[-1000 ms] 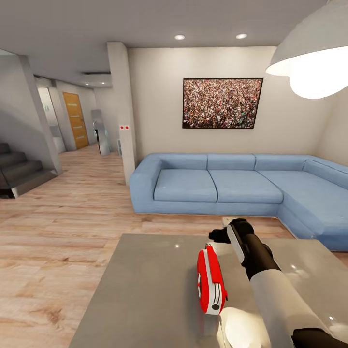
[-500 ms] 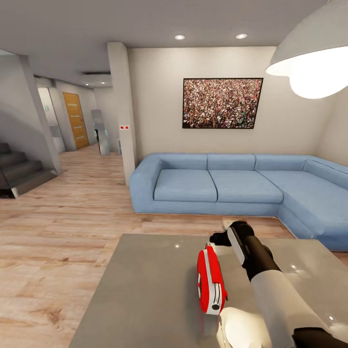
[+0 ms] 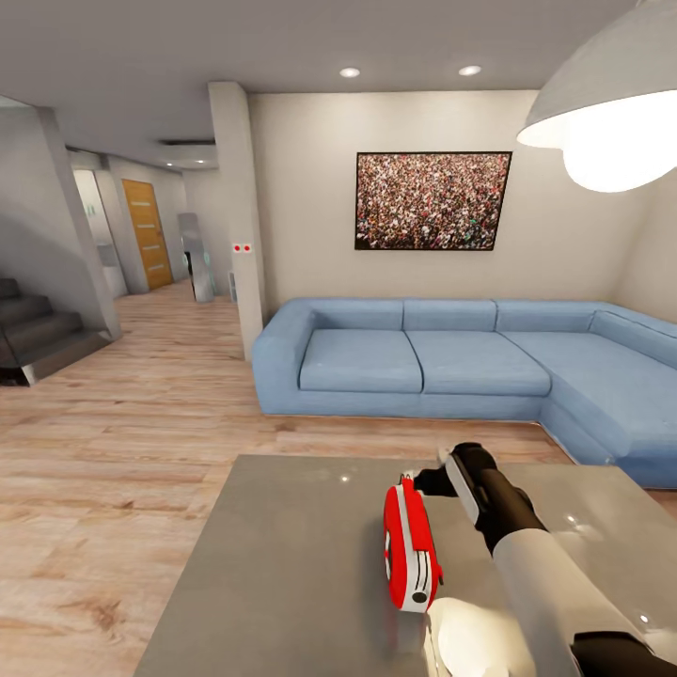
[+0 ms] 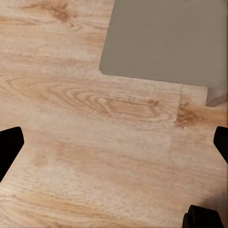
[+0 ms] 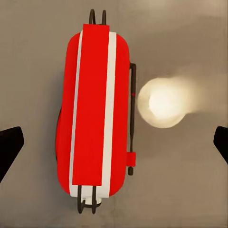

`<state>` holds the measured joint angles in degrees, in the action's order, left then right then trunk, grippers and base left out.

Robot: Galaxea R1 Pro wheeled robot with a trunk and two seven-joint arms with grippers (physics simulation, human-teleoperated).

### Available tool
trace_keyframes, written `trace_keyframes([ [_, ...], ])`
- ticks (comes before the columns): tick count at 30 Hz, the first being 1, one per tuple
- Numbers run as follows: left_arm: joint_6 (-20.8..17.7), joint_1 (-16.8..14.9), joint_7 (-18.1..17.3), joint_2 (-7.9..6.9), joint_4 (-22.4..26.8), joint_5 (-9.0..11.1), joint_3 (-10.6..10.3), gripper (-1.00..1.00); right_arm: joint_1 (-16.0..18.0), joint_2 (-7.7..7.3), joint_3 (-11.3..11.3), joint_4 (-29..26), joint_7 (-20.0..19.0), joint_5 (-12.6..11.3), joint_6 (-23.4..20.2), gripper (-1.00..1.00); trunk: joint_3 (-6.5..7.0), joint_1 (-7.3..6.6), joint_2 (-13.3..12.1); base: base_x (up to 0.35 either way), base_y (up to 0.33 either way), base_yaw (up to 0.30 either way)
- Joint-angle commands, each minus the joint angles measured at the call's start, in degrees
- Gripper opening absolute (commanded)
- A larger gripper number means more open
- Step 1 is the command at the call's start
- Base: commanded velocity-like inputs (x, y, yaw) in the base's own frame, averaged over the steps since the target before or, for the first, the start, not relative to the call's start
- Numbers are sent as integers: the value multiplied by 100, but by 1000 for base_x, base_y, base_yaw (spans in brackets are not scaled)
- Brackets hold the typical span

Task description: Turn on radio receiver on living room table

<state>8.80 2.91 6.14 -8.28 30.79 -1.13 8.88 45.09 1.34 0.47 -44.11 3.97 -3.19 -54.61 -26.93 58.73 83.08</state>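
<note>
The red radio receiver (image 3: pixel 411 543) stands on edge on the grey table (image 3: pixel 282 583), in front of the blue sofa (image 3: pixel 451 362). The right gripper (image 5: pixel 114 142) hangs above it, fingers (image 5: pixel 9 147) spread wide, grasping nothing. The left gripper (image 4: pixel 114 142), fingers likewise released, faces the wood floor (image 4: pixel 85 142).

A: What's around the radio receiver (image 5: pixel 93 114)?
B: Bare table (image 3: pixel 282 583) on every side (only glare). The right gripper (image 5: pixel 114 142) hangs above, its 2 fingers spread wider than the box.
</note>
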Motion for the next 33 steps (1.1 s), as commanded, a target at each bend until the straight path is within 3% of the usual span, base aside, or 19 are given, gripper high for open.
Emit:
trace_keyframes([
  [1,3,0,-3,1,7,3,0,100,0,1,2,13,-30,5,41,100,0,0,0,0,0,0],
  [10,15,2,-12,23,39,22,0,100,0,28,17,127,-138,14,178,100,0,0,0,0,0,0],
  [15,16,0,-9,73,41,26,0,100,0,39,290,160,-148,7,262,100,0,0,0,0,0,0],
  [20,16,0,-7,96,41,25,0,100,0,41,472,244,-151,-16,471,100,-90,110,201,0,0,0],
  [33,16,-1,18,99,41,25,0,100,0,41,489,272,-151,-18,497,100,-323,395,722,0,0,0],
])
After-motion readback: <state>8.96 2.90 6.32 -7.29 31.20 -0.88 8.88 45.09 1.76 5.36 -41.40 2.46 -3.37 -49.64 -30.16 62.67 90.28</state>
